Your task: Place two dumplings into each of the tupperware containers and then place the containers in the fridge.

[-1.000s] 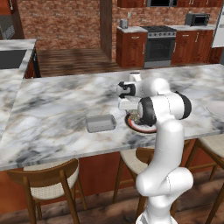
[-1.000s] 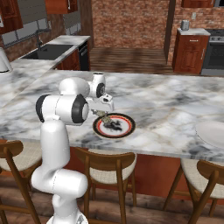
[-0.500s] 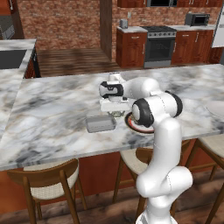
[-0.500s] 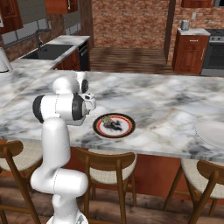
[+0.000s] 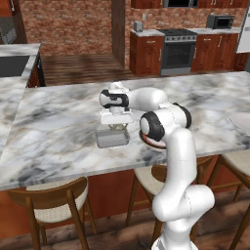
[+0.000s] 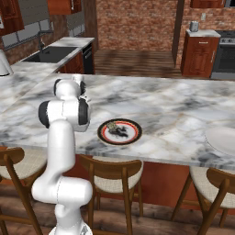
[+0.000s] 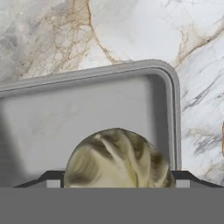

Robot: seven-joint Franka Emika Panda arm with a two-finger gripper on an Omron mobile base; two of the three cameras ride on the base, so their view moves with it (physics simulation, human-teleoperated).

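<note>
Mottled tan dumpling (image 7: 118, 158), over grey translucent tub (image 7: 87, 107)

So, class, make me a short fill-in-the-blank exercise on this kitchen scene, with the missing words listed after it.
1. The gripper holds a ____ between its fingers.
2. It hangs right above the grey ____ on the marble counter.
3. The round black plate has a ____ rim.
4. Along the counter's near edge stand wooden ____.

Missing words: dumpling; container; red; stools
</note>
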